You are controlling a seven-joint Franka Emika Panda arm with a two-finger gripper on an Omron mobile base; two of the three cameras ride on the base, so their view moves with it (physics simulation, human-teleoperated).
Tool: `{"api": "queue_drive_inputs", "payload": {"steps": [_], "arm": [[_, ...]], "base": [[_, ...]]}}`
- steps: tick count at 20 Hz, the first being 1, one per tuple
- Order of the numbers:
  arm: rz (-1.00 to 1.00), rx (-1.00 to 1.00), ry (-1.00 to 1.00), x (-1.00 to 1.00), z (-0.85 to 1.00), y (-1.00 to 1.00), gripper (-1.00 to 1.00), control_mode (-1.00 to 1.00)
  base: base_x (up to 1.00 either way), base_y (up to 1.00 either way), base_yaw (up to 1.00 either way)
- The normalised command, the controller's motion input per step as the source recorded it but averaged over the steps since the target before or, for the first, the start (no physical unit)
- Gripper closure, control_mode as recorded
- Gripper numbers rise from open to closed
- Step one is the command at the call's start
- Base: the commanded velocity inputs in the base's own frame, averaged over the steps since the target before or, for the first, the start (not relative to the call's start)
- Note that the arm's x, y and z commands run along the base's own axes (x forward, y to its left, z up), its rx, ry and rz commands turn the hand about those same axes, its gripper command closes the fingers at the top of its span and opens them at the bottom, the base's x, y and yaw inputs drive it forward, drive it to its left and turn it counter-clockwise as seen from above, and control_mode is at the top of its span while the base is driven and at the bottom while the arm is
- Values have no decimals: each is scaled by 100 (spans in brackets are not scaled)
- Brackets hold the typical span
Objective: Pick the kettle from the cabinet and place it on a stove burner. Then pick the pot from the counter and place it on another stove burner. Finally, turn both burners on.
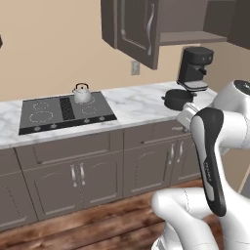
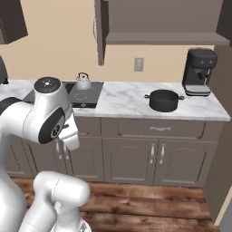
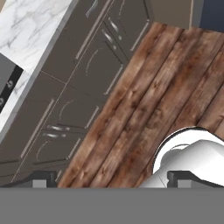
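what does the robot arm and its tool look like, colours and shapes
The glossy white arm is built of rounded, bulbous segments with dark charcoal joint inlays and a round grey cap on one joint. In the hand view, the tool shows two small, dark, blocky finger tips. No cables are visible.

Even, flat rendered light — bright, with no glare.

Soft dim shading sits under the cabinet (image 2: 158,20) shelf and beneath the counter (image 1: 136,105) overhang; shadows are faint. All views are low in resolution, edges slightly jagged — no lens distortion, no out-of-focus areas.
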Motion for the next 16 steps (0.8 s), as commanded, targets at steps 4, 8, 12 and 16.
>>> {"api": "queue_drive_inputs", "payload": {"steps": [4,8,12,16], "arm": [[0,0,0,0,0,0,-100,100],[0,0,0,0,0,0,-100,100],[0,0,0,0,0,0,-100,100],[0,0,0,0,0,0,-100,100]], "base": [[-4,-31,0],[0,-4,0],[0,-5,0],[-1,-8,0]]}}
